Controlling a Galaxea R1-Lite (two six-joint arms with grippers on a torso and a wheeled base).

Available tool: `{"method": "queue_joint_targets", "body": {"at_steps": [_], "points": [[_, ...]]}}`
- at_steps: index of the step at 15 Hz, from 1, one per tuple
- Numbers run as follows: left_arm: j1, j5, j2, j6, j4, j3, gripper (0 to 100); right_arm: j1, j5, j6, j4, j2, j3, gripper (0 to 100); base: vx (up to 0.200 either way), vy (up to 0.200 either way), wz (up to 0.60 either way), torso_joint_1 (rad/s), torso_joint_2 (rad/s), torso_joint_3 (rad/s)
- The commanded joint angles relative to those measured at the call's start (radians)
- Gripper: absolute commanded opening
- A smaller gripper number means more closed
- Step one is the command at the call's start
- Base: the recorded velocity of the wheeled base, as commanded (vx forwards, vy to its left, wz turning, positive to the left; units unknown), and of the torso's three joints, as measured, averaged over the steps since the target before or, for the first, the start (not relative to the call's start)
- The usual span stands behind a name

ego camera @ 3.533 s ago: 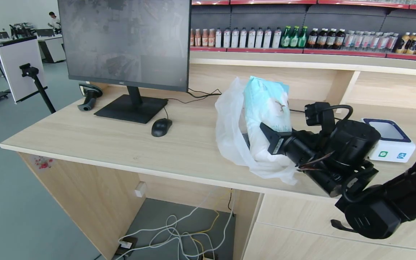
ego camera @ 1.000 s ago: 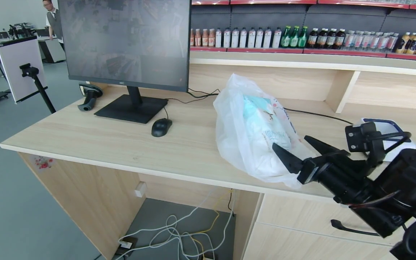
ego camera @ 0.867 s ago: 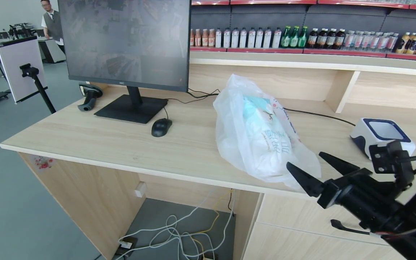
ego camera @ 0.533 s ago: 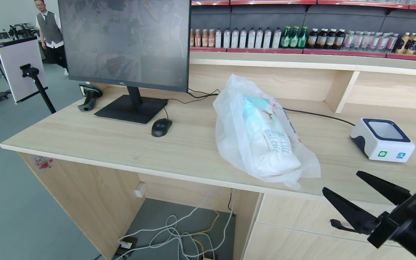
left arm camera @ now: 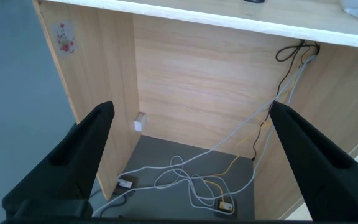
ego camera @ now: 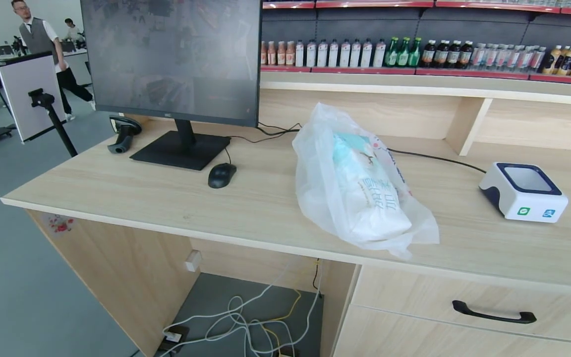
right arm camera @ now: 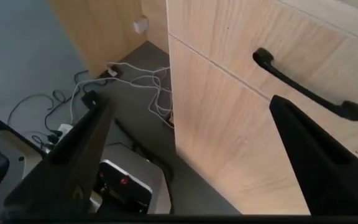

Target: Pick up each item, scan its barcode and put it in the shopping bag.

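The shopping bag lies near the counter's front edge with a soft pack inside. Likely light and compressible. The film looks thin and slippery, so grip its gathered mouth. The left gripper and right gripper have jaws spread and hold nothing.

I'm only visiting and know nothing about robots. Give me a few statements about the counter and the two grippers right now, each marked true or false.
1. A pale packet lies inside the shopping bag on the counter. True.
2. The white scanner box sits inside the bag. False: the scanner box stands on the counter, apart from the bag, on the robot's right.
3. The left gripper is open, low down, facing cables on the floor. True.
4. The right gripper is shut on the drawer handle. False: it is open and apart from the handle.
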Motion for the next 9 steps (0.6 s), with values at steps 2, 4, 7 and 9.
{"method": "queue_joint_targets", "body": {"at_steps": [2,4,7,9], "points": [[0.0,0.0,0.0,-0.001,0.0,0.0,100,-0.196,-0.001,0.018,0.1,-0.234,-0.014,100,0.0,0.0,0.0,0.0,0.0,0.0],[0.0,0.0,0.0,-0.005,0.0,0.0,100,-0.298,0.003,0.053,0.097,-0.219,-0.002,100,0.0,0.0,0.0,0.0,0.0,0.0],[0.0,0.0,0.0,-0.005,0.0,0.0,100,-0.538,0.006,0.052,0.088,-0.316,0.008,100,0.0,0.0,0.0,0.0,0.0,0.0],[0.0,0.0,0.0,-0.005,0.0,0.0,100,-0.604,0.001,0.067,0.086,-0.351,0.009,100,0.0,0.0,0.0,0.0,0.0,0.0]]}}
